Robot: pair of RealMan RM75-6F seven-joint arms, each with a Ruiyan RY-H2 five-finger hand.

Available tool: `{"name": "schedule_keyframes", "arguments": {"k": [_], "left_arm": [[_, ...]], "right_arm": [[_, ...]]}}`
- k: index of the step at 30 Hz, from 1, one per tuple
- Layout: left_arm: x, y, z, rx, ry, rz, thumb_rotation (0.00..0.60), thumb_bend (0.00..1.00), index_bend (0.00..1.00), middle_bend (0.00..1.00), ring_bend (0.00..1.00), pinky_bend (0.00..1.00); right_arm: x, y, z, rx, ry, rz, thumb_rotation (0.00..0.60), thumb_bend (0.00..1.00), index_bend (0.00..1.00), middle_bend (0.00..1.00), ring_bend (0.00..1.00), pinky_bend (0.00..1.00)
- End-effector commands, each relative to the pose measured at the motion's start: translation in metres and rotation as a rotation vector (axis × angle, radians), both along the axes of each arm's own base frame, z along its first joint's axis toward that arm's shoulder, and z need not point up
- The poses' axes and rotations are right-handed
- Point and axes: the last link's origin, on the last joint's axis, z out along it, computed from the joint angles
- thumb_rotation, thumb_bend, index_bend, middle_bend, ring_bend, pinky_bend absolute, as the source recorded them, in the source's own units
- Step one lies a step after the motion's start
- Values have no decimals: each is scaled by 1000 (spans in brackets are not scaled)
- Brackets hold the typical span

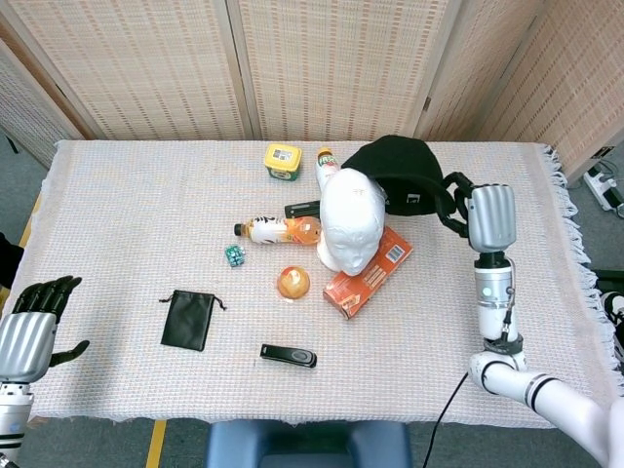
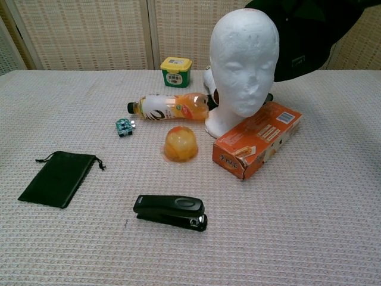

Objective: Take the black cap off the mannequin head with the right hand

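The white mannequin head (image 1: 350, 222) (image 2: 244, 62) stands bare near the table's middle. The black cap (image 1: 398, 171) (image 2: 303, 33) hangs in the air just behind and to the right of it, clear of the head. My right hand (image 1: 480, 216) grips the cap at its right side and shows only in the head view. My left hand (image 1: 31, 330) sits at the table's near left corner, fingers apart, holding nothing.
An orange box (image 1: 368, 274) leans at the head's base, with an orange drink bottle (image 1: 278, 230) and a jelly cup (image 1: 293, 282) to its left. A yellow tub (image 1: 282, 161), small teal toy (image 1: 234, 255), black pouch (image 1: 188, 318) and black stapler (image 1: 288, 355) lie around.
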Motion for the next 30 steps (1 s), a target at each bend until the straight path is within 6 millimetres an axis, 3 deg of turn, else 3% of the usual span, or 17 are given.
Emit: {"name": "schedule_keyframes", "arguments": {"k": [1, 12, 19, 25, 28, 30], "left_arm": [[1, 0, -1, -5, 1, 1, 600, 66, 162, 176, 171, 175], [4, 1, -6, -29, 3, 4, 600, 67, 162, 176, 171, 174], [5, 2, -7, -36, 6, 6, 600, 67, 161, 176, 171, 174], [6, 1, -11, -50, 6, 11, 600, 66, 160, 176, 170, 174], [6, 2, -11, -50, 8, 11, 600, 66, 160, 175, 171, 174], [6, 2, -11, -49, 9, 14, 600, 66, 161, 175, 171, 174]], "right_arm": [[-12, 5, 7, 31, 34, -18, 589, 1000, 787, 931, 958, 1000], [-50, 30, 23, 154, 143, -84, 586, 1000, 796, 931, 958, 1000], [-69, 45, 13, 265, 201, -124, 586, 1000, 796, 930, 958, 1000], [-82, 46, -4, 321, 255, -161, 587, 999, 789, 930, 955, 1000], [-87, 44, -13, 341, 291, -188, 577, 918, 721, 919, 918, 1000], [-91, 43, -20, 370, 309, -222, 568, 726, 611, 865, 853, 1000]]}}
